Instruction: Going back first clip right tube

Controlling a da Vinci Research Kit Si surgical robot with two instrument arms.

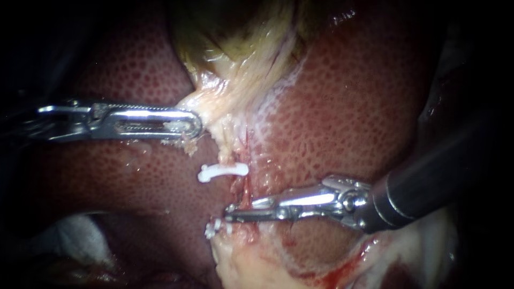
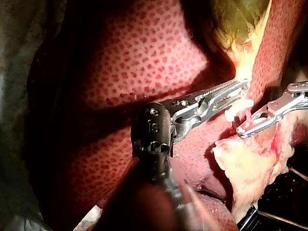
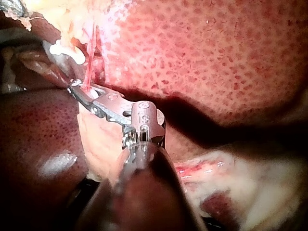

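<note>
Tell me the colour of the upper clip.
White. The upper clip shows best in the endoscope view.

The left tool (image 1: 195, 126) is gleaming as bright, polished metal, its inner faces showing fine ridged teeth in the left wrist view. The right tool (image 1: 229, 214) is shining the same silvery steel, while its shaft (image 1: 428, 187) is looking dark, smooth and semi-matt. The clip (image 1: 222, 172) is showing as white, smooth plastic, and so is a second clip (image 1: 212, 230). The liver (image 1: 348, 107) is glistening wet, dark red, its surface finely mottled. The gallbladder (image 1: 235, 37) is appearing yellow-green and slick. Pale fatty tissue (image 1: 251, 262) is looking lumpy, moist and blood-streaked. A white cloth (image 1: 75, 235) is lying soft and matt.
</note>
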